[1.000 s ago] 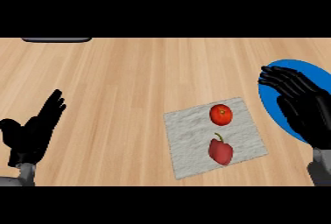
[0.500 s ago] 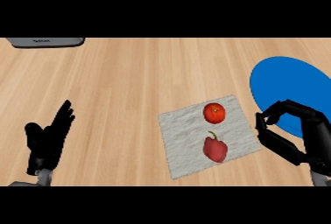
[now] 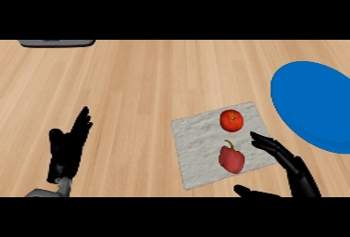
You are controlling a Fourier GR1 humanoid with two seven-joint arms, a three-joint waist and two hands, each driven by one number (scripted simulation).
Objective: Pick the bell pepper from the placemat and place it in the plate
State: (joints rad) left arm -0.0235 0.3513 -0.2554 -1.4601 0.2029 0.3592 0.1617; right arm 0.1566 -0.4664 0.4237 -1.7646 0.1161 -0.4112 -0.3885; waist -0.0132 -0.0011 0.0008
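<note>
A red bell pepper (image 3: 232,159) with a short stem lies on the near part of a pale grey placemat (image 3: 195,143). A round red tomato (image 3: 232,120) sits on the mat just beyond it. The blue plate (image 3: 314,106) lies at the right, beside the mat. My right hand (image 3: 290,169) is low at the right of the pepper, open, fingers stretched toward it and thumb spread below; it does not touch the pepper. My left hand (image 3: 68,148) rests open at the lower left, fingers up.
A dark grey flat object (image 3: 56,42) lies at the counter's far left edge. Bare wooden counter (image 3: 150,83) spreads between the hands and beyond the mat.
My right hand came down from over the plate to the pepper's right side, curling and then opening. The view shifted, and the hand no longer covers the plate. Pepper and tomato stay on the mat.
</note>
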